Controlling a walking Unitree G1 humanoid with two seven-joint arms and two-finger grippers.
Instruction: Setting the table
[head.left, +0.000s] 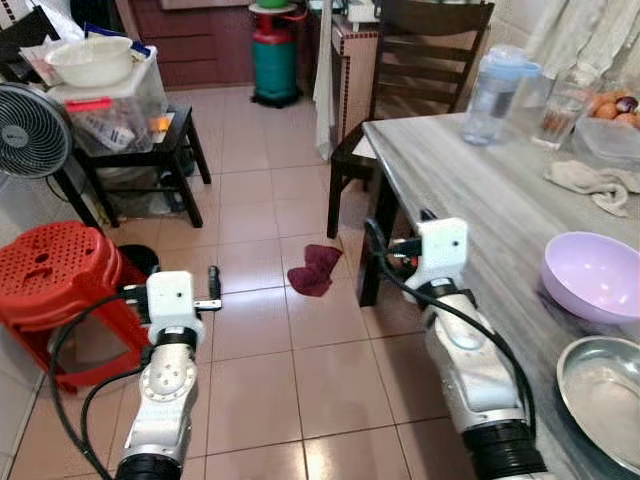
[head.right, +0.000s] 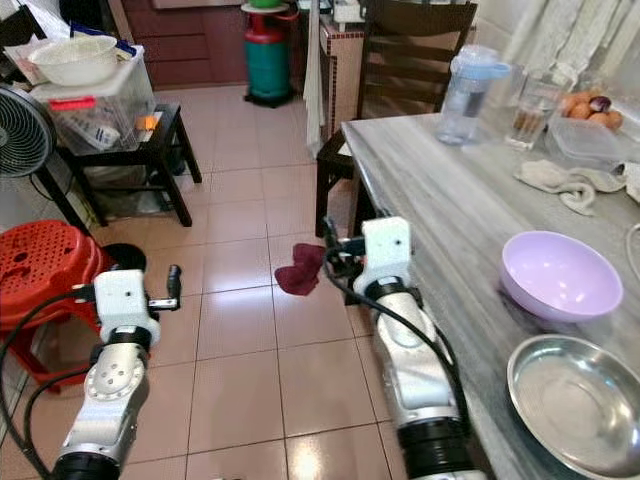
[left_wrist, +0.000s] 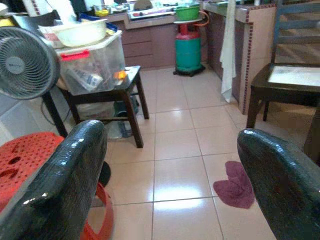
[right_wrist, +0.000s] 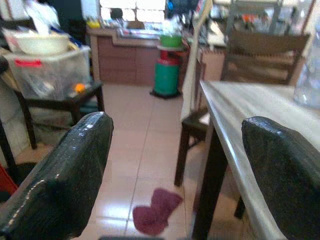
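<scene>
A lilac bowl (head.left: 592, 275) sits on the grey table (head.left: 470, 190) near its right side, and a shallow steel dish (head.left: 605, 395) lies just nearer me. My right gripper (right_wrist: 177, 122) hangs open and empty off the table's left edge, higher than the tabletop and left of the lilac bowl. Over the tiled floor, my left gripper (left_wrist: 172, 134) is open too, holding nothing, beside a red plastic stool (head.left: 55, 270).
At the table's far end stand a water jug (head.left: 495, 95), a glass (head.left: 562, 110), a crumpled cloth (head.left: 595, 185) and a clear box (head.left: 610, 135). A dark chair (head.left: 420, 70) is pushed in there. A maroon rag (head.left: 315, 268) lies on the floor. A fan (head.left: 30, 130) and a low black stand (head.left: 150, 150) are to the left.
</scene>
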